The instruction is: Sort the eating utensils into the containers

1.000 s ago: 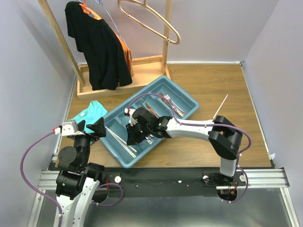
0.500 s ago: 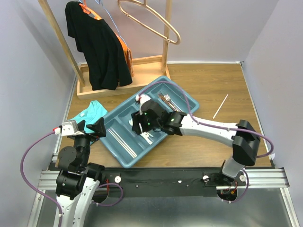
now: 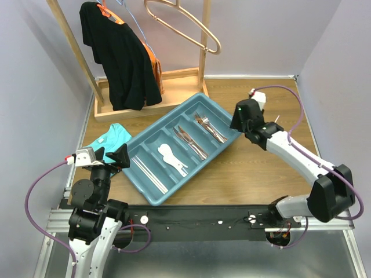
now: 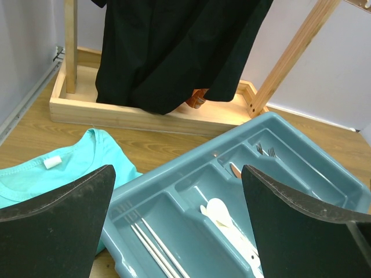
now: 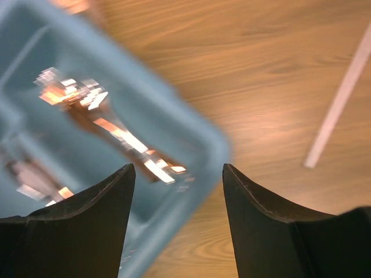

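gaping empty, left gripper (image 3: 111, 156) and right gripper (image 5: 178, 171) flank 1 tray (image 3: 148, 194) of 4 compartments, 1 chopstick (image 5: 339, 98) outside.

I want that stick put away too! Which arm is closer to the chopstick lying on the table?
Right. The right gripper hangs over the tray's far corner, just beside the chopstick. The left gripper sits across the tray, by the teal cloth.

Top camera looked down from above the near edge; left wrist faced far, low; right wrist pointed down, close; all shared the tray (image 3: 148, 147).
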Available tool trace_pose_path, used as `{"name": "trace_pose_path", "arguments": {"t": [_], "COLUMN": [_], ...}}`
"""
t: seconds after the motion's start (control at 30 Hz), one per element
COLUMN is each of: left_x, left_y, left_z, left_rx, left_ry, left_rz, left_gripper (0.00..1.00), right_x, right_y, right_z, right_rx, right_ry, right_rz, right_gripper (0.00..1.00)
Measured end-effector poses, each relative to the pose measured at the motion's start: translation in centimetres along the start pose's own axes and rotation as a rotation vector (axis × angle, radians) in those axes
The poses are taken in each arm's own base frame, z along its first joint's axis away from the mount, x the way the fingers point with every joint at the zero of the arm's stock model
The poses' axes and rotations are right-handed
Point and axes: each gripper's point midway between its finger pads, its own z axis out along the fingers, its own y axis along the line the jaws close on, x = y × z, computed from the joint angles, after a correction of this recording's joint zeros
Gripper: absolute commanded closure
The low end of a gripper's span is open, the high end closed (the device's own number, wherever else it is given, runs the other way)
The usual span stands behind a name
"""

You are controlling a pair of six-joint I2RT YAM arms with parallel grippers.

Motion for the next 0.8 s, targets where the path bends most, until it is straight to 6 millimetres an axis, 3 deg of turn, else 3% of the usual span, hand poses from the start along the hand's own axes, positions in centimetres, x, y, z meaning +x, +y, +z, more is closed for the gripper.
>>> {"name": "trace_pose_path", "arguments": {"t": [0.13,0.27,0.33,0.57,0.8], "left_x": [0.0,0.0,0.0,0.0,0.0], "left_y": [0.0,0.0,0.0,0.0,0.0], "left_z": [0.0,0.0,0.0,0.0,0.0], "left_rx": [0.000,0.000,0.000,0.000,0.000], "left_ry": [0.000,0.000,0.000,0.000,0.000], "left_rz": [0.000,0.000,0.000,0.000,0.000], "left_gripper": [0.01,0.01,0.01,0.01,0.01], "right_x": [-0.1,1.4,2.3,5.6,7.7], "right_y": [-6.0,-11.9,-14.0,-16.3,-17.5], "right_z": [1.1,2.6,3.3,6.6,8.2], "right_rx": [0.137,0.265,0.303,0.326,0.337], "right_ry": [-0.005,0.028,0.052,0.162,0.222], "right_rz": [0.064,0.135,0.165,0.212,0.241], "right_gripper": [0.32,0.34,0.39,0.45,0.54]}}
